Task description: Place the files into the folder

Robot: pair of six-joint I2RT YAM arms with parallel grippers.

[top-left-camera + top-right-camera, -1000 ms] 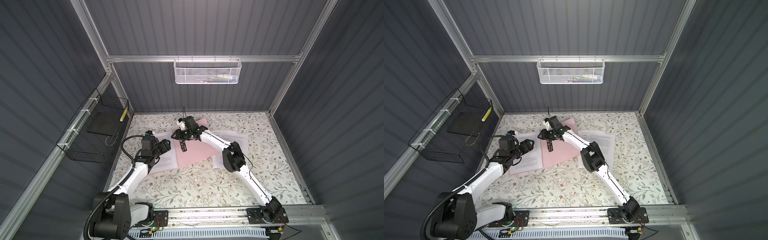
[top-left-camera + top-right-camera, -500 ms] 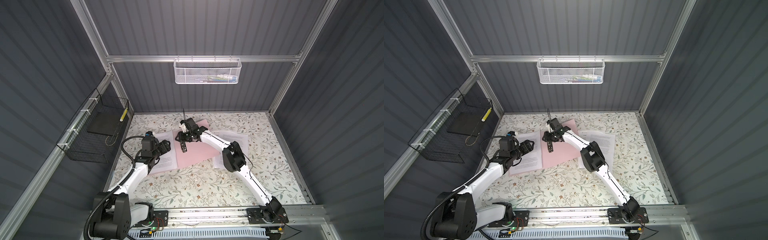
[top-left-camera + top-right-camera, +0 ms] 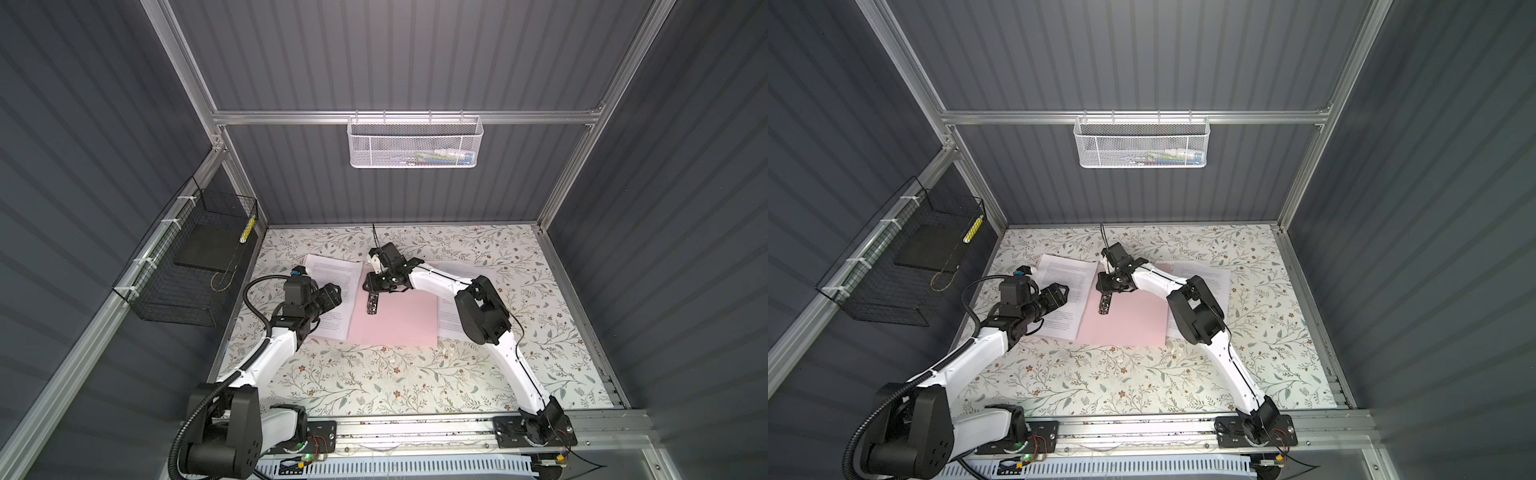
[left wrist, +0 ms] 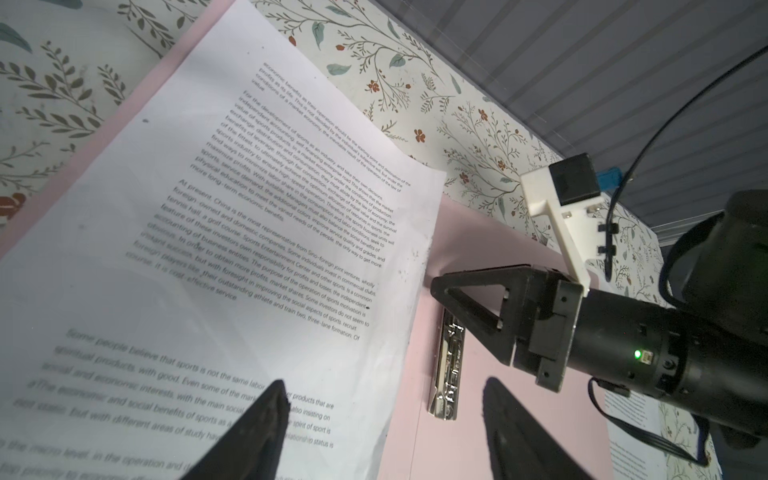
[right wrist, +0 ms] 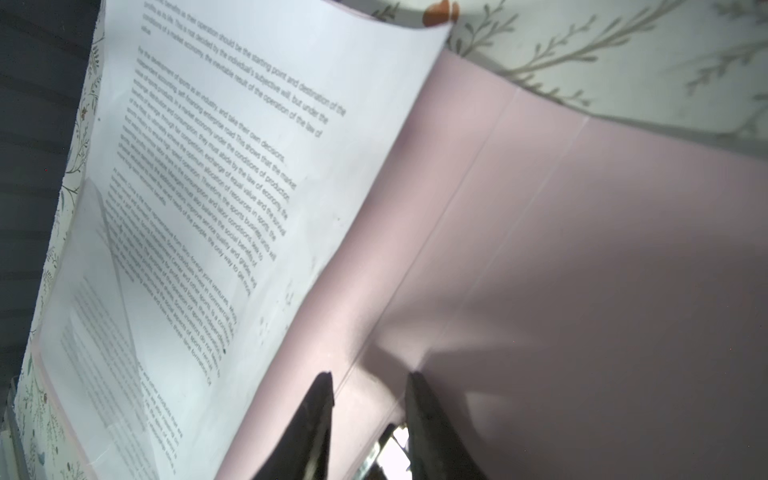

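You can see the pink folder (image 3: 395, 320) lying open and flat on the flowery table (image 3: 374, 374). One printed sheet (image 3: 336, 270) lies on the folder's left half, just beside the metal clip bar (image 4: 446, 365) in the fold. A second sheet (image 3: 446, 320) lies at the folder's right edge, partly hidden by your right arm. Your left gripper (image 4: 384, 386) hangs over the printed sheet, with its fingers spread wide and holding nothing. Your right gripper (image 5: 369, 376) is at the far end of the metal clip bar. Its fingers stand a little apart with shiny metal between them. You cannot tell if they pinch it.
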